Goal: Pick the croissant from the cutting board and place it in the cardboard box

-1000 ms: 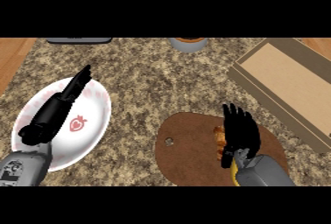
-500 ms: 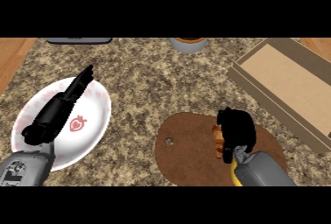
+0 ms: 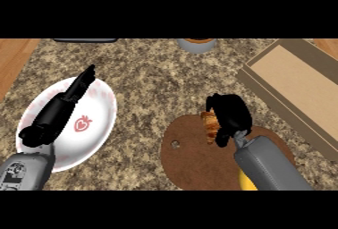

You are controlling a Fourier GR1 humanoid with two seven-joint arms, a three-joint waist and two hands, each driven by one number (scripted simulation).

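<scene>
Right hand (image 3: 229, 112), black, curled down over the golden-brown croissant (image 3: 210, 126), fingers wrapped round its top end; croissant held just above the round brown wooden cutting board (image 3: 198, 163), near the board's upper edge, a small hole showing in the board at its left. Grey right forearm (image 3: 269, 164) slanting up from the lower edge, covering the board's right side. Open tan cardboard box (image 3: 297, 85) up and to the right, close to the board, angled, its near long wall between hand and interior, its far corner cut off by the view's right edge. Speckled granite counter (image 3: 152, 76) bare between board and box. Left hand (image 3: 63, 107) at the left, fingers straight and holding nothing, stretched over the white plate (image 3: 99, 129) with a pink-dotted rim and a red strawberry mark (image 3: 82, 124) at its centre; no readable writing anywhere. Plate just beside the board's left edge, a narrow strip of counter between. At the top edge, a grey bowl-like vessel (image 3: 196, 44) partly visible and a dark flat item (image 3: 86, 40), too cropped to identify. Wooden surface (image 3: 13, 58) along the far left.
</scene>
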